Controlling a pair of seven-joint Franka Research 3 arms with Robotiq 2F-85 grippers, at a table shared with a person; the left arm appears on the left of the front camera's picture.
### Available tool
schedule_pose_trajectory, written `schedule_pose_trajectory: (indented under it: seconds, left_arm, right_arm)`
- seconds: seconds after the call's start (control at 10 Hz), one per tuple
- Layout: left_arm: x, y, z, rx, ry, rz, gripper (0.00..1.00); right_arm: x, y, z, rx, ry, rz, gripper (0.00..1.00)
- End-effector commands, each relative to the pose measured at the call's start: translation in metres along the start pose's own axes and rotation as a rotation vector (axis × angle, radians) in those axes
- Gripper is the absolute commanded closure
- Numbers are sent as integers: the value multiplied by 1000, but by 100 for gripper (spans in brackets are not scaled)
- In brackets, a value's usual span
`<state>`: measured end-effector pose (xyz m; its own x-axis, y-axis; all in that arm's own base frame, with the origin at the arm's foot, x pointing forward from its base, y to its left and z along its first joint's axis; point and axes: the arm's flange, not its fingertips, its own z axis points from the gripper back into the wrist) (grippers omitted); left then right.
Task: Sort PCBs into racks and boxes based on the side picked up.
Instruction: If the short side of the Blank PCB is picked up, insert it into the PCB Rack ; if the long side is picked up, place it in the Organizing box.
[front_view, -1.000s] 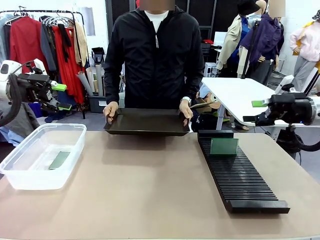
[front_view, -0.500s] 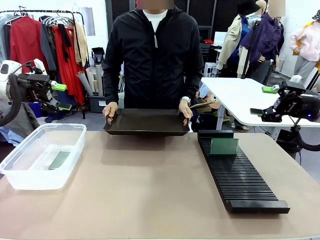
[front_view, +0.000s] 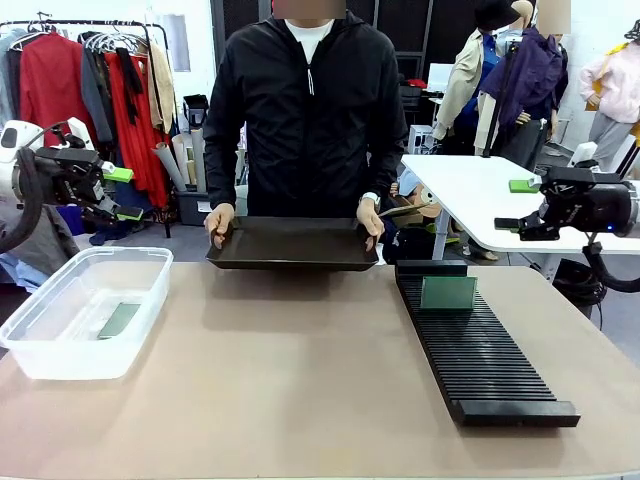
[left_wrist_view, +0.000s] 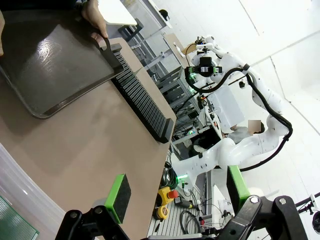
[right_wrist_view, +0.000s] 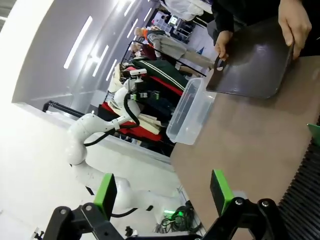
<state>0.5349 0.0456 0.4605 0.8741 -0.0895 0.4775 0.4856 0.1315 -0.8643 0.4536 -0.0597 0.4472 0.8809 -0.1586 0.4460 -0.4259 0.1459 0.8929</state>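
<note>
One PCB lies flat on the floor of the clear box at the table's left. A second PCB stands upright in a far slot of the black rack on the right. My left gripper hovers open and empty beyond the box, off the table's left edge. Open and empty too, my right gripper hangs off the right edge, above and behind the rack. In the left wrist view the left gripper faces the rack. In the right wrist view the right gripper faces the box.
A person at the far side holds a shallow black tray by both ends, just above the table's far edge. The tray's inside looks bare. A white side table stands behind the right arm.
My right gripper has risen slightly and turned at the wrist, staying off the table's right edge. The left arm, the tray and both boards have not moved.
</note>
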Motion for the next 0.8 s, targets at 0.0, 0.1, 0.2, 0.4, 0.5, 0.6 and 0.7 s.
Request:
schedule_pose_trajectory:
  seconds: [0.0,0.1,0.2,0.4,0.5,0.6,0.7]
  left_arm:
    - [0,-2,1,-2,-9,-5,0]
    - [0,-2,1,-2,-9,-5,0]
    - [0,-2,1,-2,-9,-5,0]
    - [0,-2,1,-2,-9,-5,0]
    - [0,-2,1,-2,-9,-5,0]
    - [0,-2,1,-2,-9,-5,0]
    - [0,-2,1,-2,-9,-5,0]
  right_arm:
    - [0,-2,2,19,-8,-33,0]
    - [0,-2,2,19,-8,-33,0]
    - [0,-2,2,19,-8,-33,0]
    - [0,-2,2,19,-8,-33,0]
    - [0,-2,2,19,-8,-33,0]
    - [0,-2,2,19,-8,-33,0]
    - [0,-2,2,19,-8,-33,0]
